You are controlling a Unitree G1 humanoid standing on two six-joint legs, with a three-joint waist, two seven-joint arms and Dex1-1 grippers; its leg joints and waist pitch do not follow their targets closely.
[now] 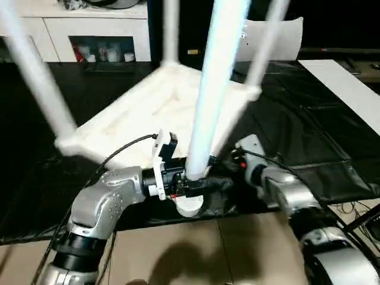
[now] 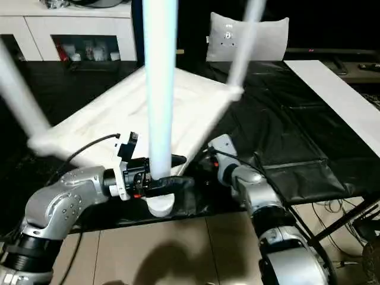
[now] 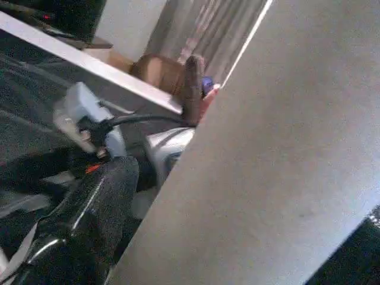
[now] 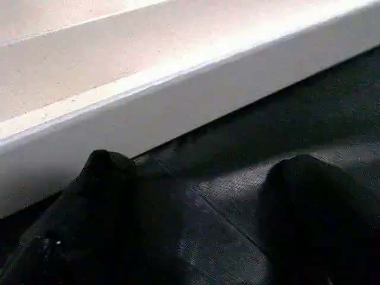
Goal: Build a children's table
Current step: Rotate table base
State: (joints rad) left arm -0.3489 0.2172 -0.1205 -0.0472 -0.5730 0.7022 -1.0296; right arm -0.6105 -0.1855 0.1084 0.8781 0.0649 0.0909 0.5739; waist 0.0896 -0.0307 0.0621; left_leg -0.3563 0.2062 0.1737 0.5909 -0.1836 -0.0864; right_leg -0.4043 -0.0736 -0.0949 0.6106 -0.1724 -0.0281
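The white table top [image 1: 154, 113] lies upside down on a black sheet. Three white legs stand in its corner sockets: one at the left [image 1: 35, 71], one at the far corner [image 1: 170, 29], one at the right [image 1: 267, 35]. A fourth leg [image 1: 214, 89] stands upright at the near corner, its foot in the round socket [image 1: 190, 206]. My left gripper [image 1: 193, 178] is shut on this leg just above the socket; the leg [image 3: 267, 166] looms large in the left wrist view. My right gripper [image 4: 202, 172] is open, with nothing between its fingers [image 4: 101, 172], low over the sheet beside the top's rim [image 4: 148, 107].
The black sheet [image 1: 309, 130] ends at a tan floor [image 1: 196, 249] in front of me. A white cabinet [image 1: 89, 35] stands at the back left, a pale grey cushion [image 2: 249, 38] at the back. A long white board [image 1: 344, 83] lies on the right, with cables [image 1: 356, 214] below it.
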